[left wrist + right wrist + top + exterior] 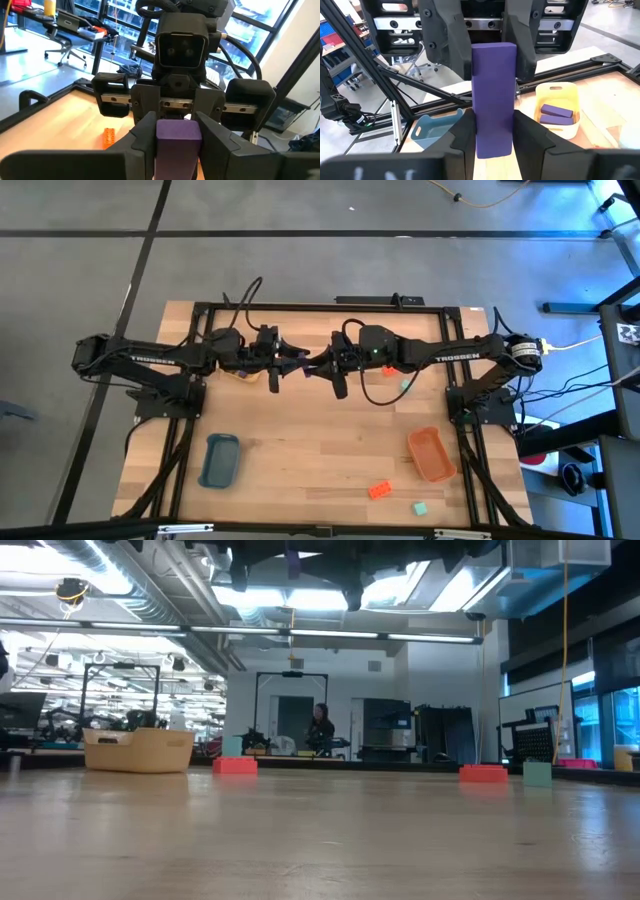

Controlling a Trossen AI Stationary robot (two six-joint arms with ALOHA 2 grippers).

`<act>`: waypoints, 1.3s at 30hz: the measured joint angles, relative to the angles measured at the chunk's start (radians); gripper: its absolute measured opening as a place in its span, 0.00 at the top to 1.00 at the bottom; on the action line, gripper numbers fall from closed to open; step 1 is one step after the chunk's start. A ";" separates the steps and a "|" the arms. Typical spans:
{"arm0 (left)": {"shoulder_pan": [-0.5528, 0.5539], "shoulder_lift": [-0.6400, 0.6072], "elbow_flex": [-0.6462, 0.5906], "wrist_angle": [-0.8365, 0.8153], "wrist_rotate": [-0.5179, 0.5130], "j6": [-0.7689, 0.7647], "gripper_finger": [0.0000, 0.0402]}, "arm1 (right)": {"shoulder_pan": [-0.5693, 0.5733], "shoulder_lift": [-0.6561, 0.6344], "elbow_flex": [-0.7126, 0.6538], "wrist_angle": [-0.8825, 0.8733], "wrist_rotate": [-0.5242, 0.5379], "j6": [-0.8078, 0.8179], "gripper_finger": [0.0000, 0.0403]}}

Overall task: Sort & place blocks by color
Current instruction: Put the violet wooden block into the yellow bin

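A long purple block (301, 366) hangs in the air over the table's far middle, between my two grippers. My left gripper (283, 366) comes from the table's left and my right gripper (322, 366) from the right; they face each other, each shut on one end of the block. An orange-red studded block (379, 490) and a mint-teal block (421, 508) lie flat near the near edge. Another teal block (405, 385) lies under the right arm. Two purple blocks (559, 114) lie in the yellow tray (570, 129). My left gripper pinches the purple block's upper end (492, 50) between its two fingers (451, 47), level, from the table's left and across the block. The block is lifted clear and upright. My right gripper pinches the block's lower end (493, 142) between its two fingers (464, 137), level, from the table's right and across the block. The block stands across both grippers' fingertips.
A blue-grey tray (220, 460) sits near left and an orange tray (432, 452) near right. The yellow tray lies mostly under the left arm. Bare wood lies between the trays. A black frame rims the table; a person stands far off in the room (320, 726).
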 joint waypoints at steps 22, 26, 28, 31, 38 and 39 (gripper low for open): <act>0.053 -0.225 -0.001 -0.329 0.002 0.057 0.75 | -0.027 -0.155 0.001 -0.266 0.017 0.022 0.23; 0.072 -0.319 -0.001 -0.420 0.002 0.088 0.75 | -0.030 -0.230 0.001 -0.417 0.064 0.016 0.21; 0.079 -0.361 -0.001 -0.464 0.002 0.100 0.75 | -0.029 -0.268 0.001 -0.469 0.081 0.015 0.21; 0.082 -0.417 -0.003 -0.516 0.002 0.105 0.75 | -0.024 -0.322 -0.022 -0.476 0.105 0.021 0.21; 0.082 -0.558 -0.088 -0.498 0.008 0.071 0.75 | 0.020 -0.458 -0.216 -0.225 0.176 0.106 0.21; 0.081 -0.572 -0.101 -0.494 0.006 0.057 0.75 | 0.030 -0.470 -0.243 -0.164 0.177 0.115 0.21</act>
